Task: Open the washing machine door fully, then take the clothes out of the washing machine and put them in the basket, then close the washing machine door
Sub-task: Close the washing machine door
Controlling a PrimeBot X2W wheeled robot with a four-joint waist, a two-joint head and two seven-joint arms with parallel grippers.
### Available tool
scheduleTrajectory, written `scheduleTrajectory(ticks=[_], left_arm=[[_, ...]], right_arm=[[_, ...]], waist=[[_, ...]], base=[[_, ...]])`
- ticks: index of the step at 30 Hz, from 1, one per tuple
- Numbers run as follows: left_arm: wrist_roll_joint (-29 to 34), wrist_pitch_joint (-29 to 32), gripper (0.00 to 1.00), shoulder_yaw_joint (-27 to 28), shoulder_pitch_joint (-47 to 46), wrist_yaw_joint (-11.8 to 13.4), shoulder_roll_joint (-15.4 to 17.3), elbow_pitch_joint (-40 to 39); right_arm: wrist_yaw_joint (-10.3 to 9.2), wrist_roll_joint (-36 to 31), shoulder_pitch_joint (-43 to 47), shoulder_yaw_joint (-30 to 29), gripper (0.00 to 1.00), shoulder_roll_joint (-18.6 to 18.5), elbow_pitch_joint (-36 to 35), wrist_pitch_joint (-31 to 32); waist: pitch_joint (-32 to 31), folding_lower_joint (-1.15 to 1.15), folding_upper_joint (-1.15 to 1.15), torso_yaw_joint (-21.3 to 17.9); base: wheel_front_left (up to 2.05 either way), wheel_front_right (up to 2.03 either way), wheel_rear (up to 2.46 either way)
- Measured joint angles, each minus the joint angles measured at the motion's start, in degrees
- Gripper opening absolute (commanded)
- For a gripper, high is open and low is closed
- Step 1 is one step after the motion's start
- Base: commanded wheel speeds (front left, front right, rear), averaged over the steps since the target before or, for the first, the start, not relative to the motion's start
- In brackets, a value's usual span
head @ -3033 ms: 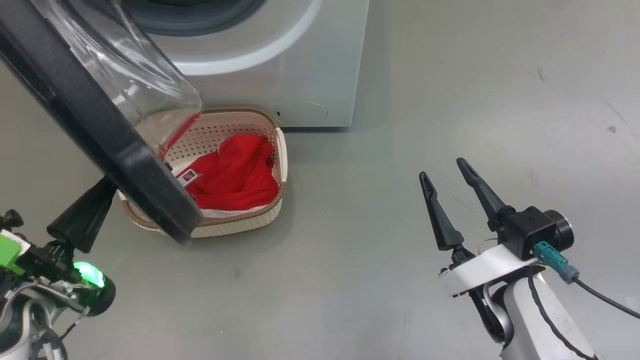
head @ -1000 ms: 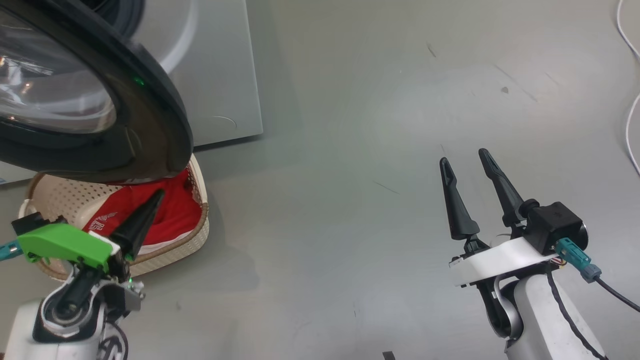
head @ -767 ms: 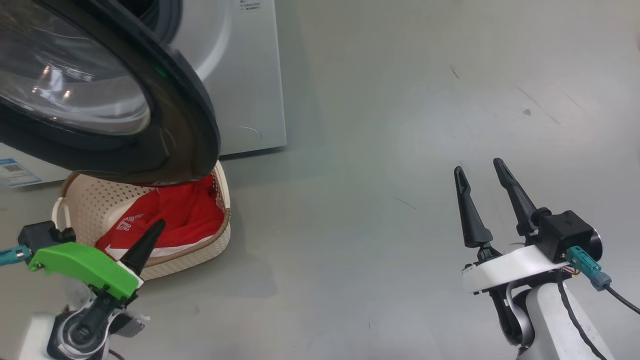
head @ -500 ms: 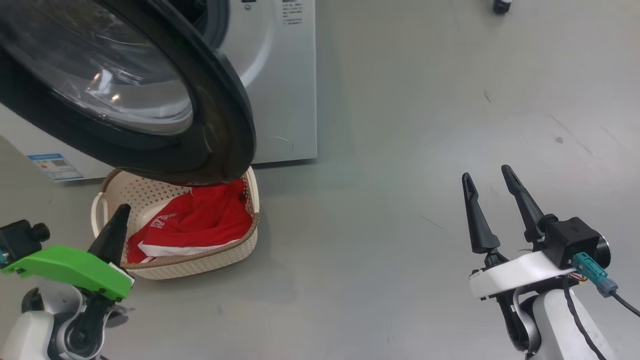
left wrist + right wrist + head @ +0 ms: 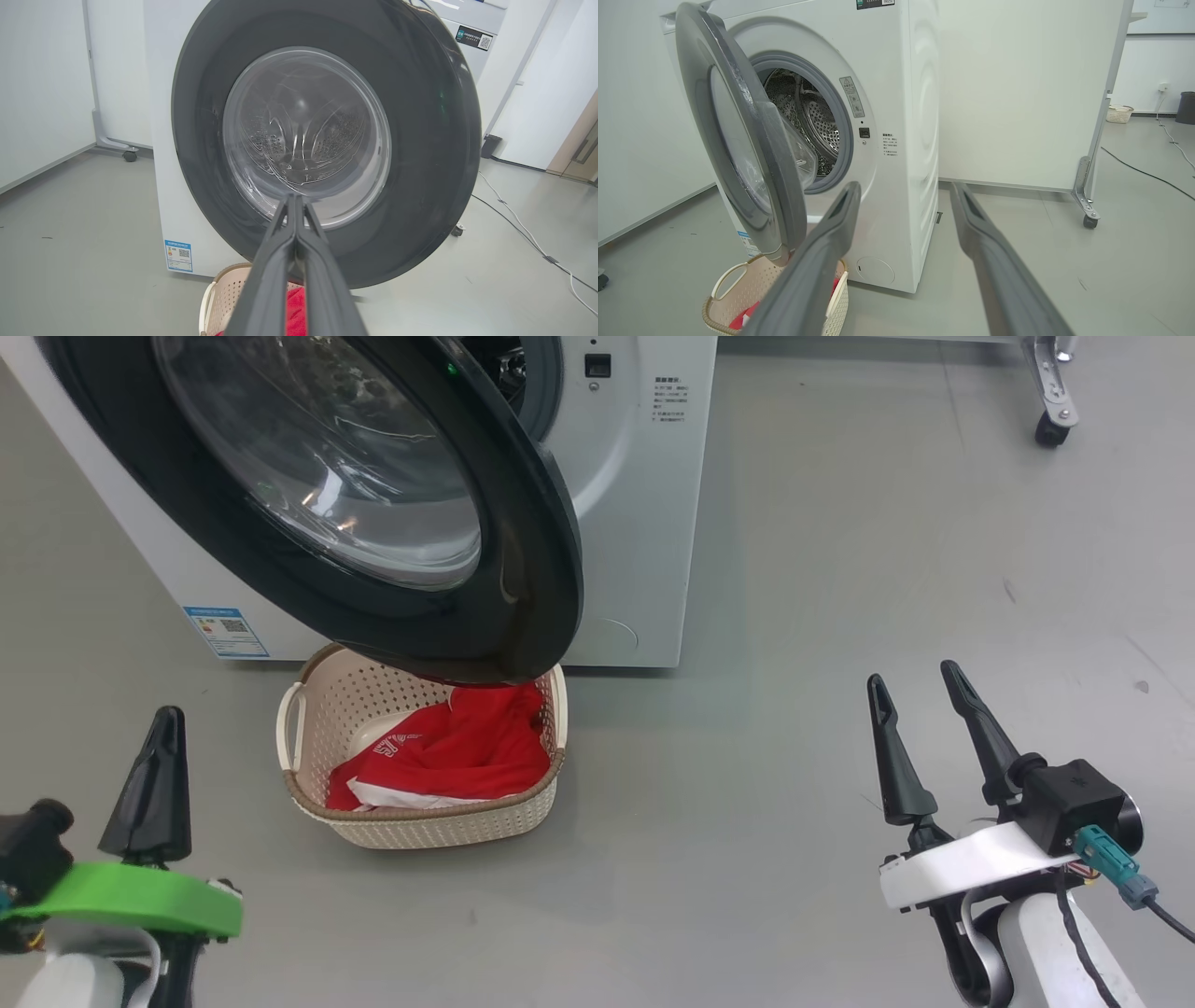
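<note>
The washing machine (image 5: 635, 523) is a boxy white front-loader with smooth enamelled panels and a small blue label sticker (image 5: 224, 630) low on its front. The washing machine door (image 5: 523, 569) stands partly open, swung out from its hinge side. It has a broad glossy black ring around a bulging clear glass bowl (image 5: 355, 457) that catches curved reflections. In the right wrist view the door angles away from the opening, baring the grey rubber gasket (image 5: 843, 112) and the perforated steel drum (image 5: 817, 121).

The door's lower rim hangs over the basket (image 5: 420, 826), which sits on the matt grey floor (image 5: 794, 616) just in front of the machine. The basket is cream plastic, a rounded rectangle with dotted perforated walls, a brown woven-look rim and a loop handle at the side. The clothes (image 5: 467, 756) lie crumpled inside it: soft red fabric with a white band and some white print, too small to read.

The left gripper (image 5: 168, 719) is at the lower left of the head view, well apart from the door and basket. Its two dark tapered fingers are pressed together into one blade with nothing between them, above a bright green bracket (image 5: 131, 901). In its own wrist view the tips point at the glass bowl. The right gripper (image 5: 910, 674) hangs over bare floor at the lower right, its slim fingers spread wide and empty.
</note>
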Motion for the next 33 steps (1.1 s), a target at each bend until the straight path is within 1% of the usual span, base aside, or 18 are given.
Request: scheduleTrajectory(ticks=[4,5,6,7,8,13,18,24,33], left_arm=[[3.2,-3.7,0.00,-0.7,2.5,1.3,-0.1,0.2],[3.7,-3.6,0.16,-0.9,3.0,1.6,-0.1,0.4],[4.2,-3.6,0.49,-1.2,3.5,2.1,-0.2,0.5],[5.0,-3.6,0.90,-1.5,3.9,2.2,-0.2,0.7],[5.9,-3.6,1.00,-1.7,4.3,2.5,-0.3,0.9],[7.1,-3.6,1.00,-1.7,4.9,3.6,-2.1,1.1],[8.1,-3.6,1.00,-2.0,4.9,3.6,-3.3,1.1],[9.8,-3.6,1.00,-2.2,4.9,3.6,-3.9,1.0],[11.5,-3.6,1.00,-0.8,4.9,3.6,-5.7,-0.3]], right_arm=[[0.52,-0.3,0.0,0.6,1.00,0.1,-0.1,0.0],[0.52,-0.3,0.0,0.7,1.00,0.2,-0.1,0.0],[0.57,-0.3,0.0,0.8,1.00,0.2,-0.1,0.0],[0.57,-0.3,0.0,0.8,1.00,0.3,-0.1,0.0],[0.57,-0.3,0.0,0.8,1.00,0.3,-0.1,0.0],[0.58,-0.3,0.0,0.8,1.00,0.3,0.0,0.0],[0.58,-0.3,0.2,0.8,1.00,0.4,0.0,0.0],[0.60,-0.3,0.5,0.8,1.00,0.5,0.0,0.0],[1.00,-0.4,0.7,0.7,1.00,0.6,0.1,0.0]], waist=[[-0.6,0.00,0.00,1.3],[-0.7,0.00,0.00,1.5],[-0.8,0.00,0.00,1.6],[-0.9,0.00,0.00,1.7],[-1.0,0.00,0.00,1.7],[-1.2,0.00,0.00,1.7],[-1.3,0.00,0.00,1.6],[-1.5,0.00,0.00,1.3],[-1.6,0.00,0.00,1.2]], base=[[0.00,0.00,0.00],[0.00,0.00,0.00],[0.00,0.00,0.00],[0.00,0.00,0.00],[0.00,0.00,0.00],[0.00,0.00,0.00],[0.00,0.00,0.00],[0.00,0.00,0.00],[0.00,0.00,0.00]])
